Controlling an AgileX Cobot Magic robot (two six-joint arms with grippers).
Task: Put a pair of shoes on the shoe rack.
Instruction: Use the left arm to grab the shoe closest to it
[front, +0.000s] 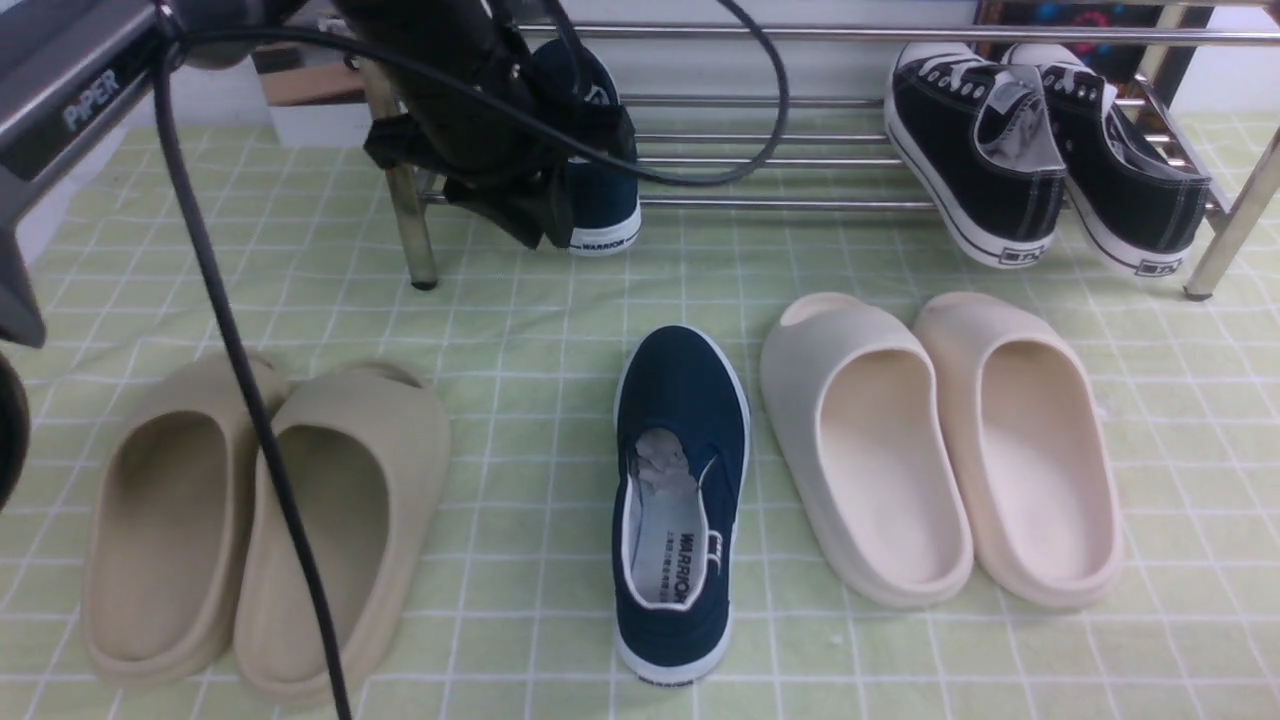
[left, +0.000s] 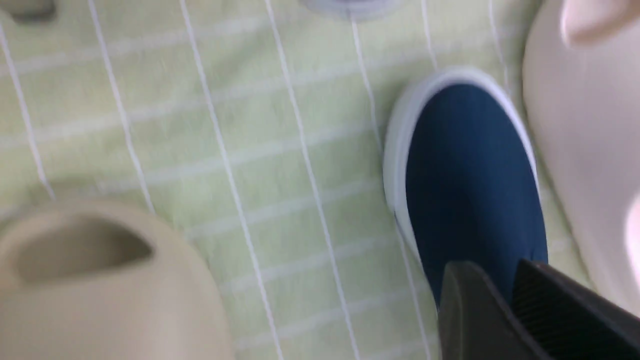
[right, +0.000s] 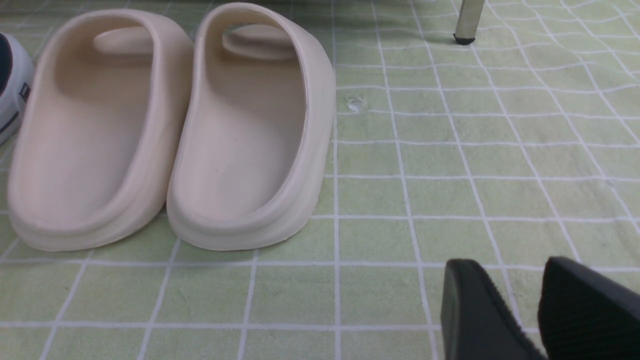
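One navy slip-on shoe (front: 605, 200) stands on the shoe rack (front: 800, 202) at its left end, heel toward me and half hidden by my left arm. The other navy shoe (front: 680, 480) lies on the checked cloth in the middle, toe toward the rack. My left gripper (front: 525, 225) hangs in front of the racked shoe. In the blurred left wrist view, the left gripper (left: 505, 272) is over the toe of the floor shoe (left: 470, 175), fingers narrowly apart and holding nothing. My right gripper (right: 520, 270) is low over bare cloth, slightly open and empty.
Two black lace-up sneakers (front: 1040, 150) lean on the rack's right end. Beige slides (front: 260, 520) lie front left, and cream slides (front: 940, 450) lie right of the floor shoe. A black cable (front: 250, 400) hangs across the beige slides. A rack leg (front: 410, 230) stands beside my left gripper.
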